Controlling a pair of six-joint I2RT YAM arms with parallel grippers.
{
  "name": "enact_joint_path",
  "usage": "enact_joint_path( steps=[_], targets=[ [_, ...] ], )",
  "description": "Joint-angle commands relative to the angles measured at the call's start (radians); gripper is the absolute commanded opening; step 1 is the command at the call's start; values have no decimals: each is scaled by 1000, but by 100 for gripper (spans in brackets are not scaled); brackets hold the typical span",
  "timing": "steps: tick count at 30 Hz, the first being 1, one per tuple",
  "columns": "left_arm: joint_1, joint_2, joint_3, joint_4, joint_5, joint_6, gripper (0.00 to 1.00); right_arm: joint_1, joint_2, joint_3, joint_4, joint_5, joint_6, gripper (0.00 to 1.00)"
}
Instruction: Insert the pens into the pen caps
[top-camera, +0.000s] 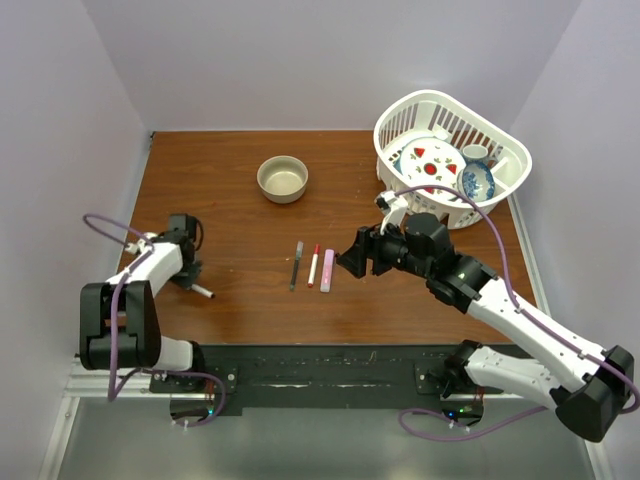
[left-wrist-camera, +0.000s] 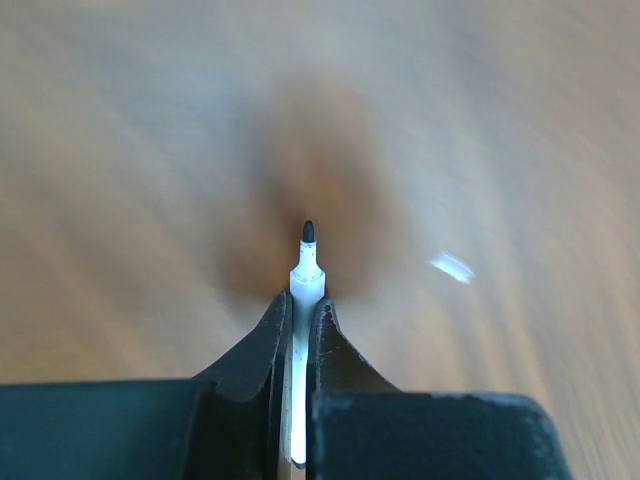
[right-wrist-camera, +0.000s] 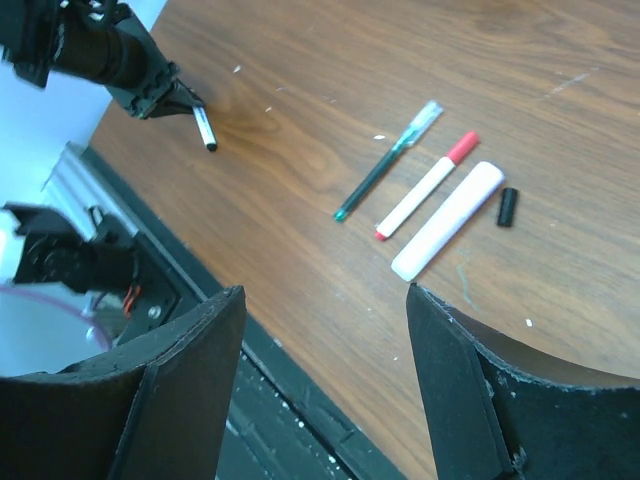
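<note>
My left gripper (left-wrist-camera: 303, 305) is shut on a white pen (left-wrist-camera: 306, 268) whose black tip sticks out past the fingers. In the top view this gripper (top-camera: 190, 276) is at the table's left with the pen (top-camera: 203, 291) pointing right. Three pens lie side by side mid-table: a dark slim pen (right-wrist-camera: 388, 163), a white pen with a red cap (right-wrist-camera: 425, 186) and a pink marker (right-wrist-camera: 448, 219). A small dark pen cap (right-wrist-camera: 507, 206) lies just beyond the marker. My right gripper (right-wrist-camera: 323, 292) hovers open next to them, with nothing between its fingers (top-camera: 347, 262).
A tan bowl (top-camera: 283, 178) stands toward the back of the table. At the back right is a white basket (top-camera: 497, 135) holding dishes. The black mounting rail (top-camera: 330, 372) runs along the near edge.
</note>
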Motion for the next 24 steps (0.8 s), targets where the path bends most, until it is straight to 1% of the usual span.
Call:
enact_joint_path(
  steps=[1,2,3,4,5,6,7,8,10,11,12,13,15,16,19,24],
  targets=[
    [-150,-2,-8,244,152,180,0,1,22,46,32,108,26,69],
    [-179,-19,-13,302,185,208,0,1,28,48,32,123,28,69],
    [-233,-28,-30,342,213,243,0,1,34,51,35,137,33,69],
    [-258,-39,-39,381,248,307,0,-2,41,52,42,151,34,69],
    [-281,-63,-51,457,317,333,0,-2,54,54,49,168,36,69],
    [-316,-75,-77,494,356,358,0,-10,62,54,56,175,42,68],
    [-331,-89,-90,531,394,404,0,-13,68,55,68,185,46,68],
    [-345,-111,-100,588,463,418,0,-17,80,57,73,186,49,68],
    [-370,-122,-114,642,523,459,0,-31,93,61,88,194,57,68],
    [-374,-122,-113,677,595,476,0,-33,96,60,98,207,57,68],
    [-388,-120,-110,697,635,495,0,-34,103,57,122,215,59,68],
    [-396,-116,-110,717,708,530,0,-40,110,49,137,214,63,67],
    [-425,-114,-107,760,762,559,0,-51,136,43,194,192,85,66],
    [-436,-119,-110,780,819,580,0,-51,148,41,213,182,97,66],
    [-466,-128,-130,904,919,572,0,-53,200,46,297,133,144,67],
    [-519,-149,-146,1024,1013,542,0,-53,280,49,387,97,239,69]
  ],
)
